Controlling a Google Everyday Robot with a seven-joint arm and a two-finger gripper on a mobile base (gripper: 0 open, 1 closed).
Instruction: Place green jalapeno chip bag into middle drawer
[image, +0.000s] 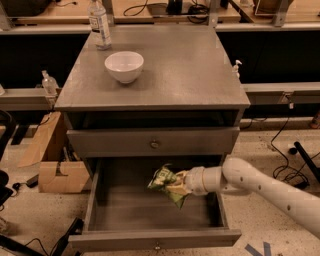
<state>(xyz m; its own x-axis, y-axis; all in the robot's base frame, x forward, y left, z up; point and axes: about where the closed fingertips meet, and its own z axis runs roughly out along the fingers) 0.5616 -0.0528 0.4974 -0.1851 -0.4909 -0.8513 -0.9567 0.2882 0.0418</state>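
The green jalapeno chip bag (166, 183) is held over the open middle drawer (107, 212), above its bare grey floor near the middle. My gripper (177, 186) reaches in from the right on a white arm and is shut on the bag's right side. The bag hangs tilted and hides the fingertips. The drawer is pulled far out, with a small knob (157, 246) on its front panel.
A shut grey drawer (154, 144) sits above the open one. A white bowl (124, 66) and a clear bottle (99, 25) stand on the cabinet top (190, 65). A cardboard box (55, 170) stands on the floor at left; cables lie at right.
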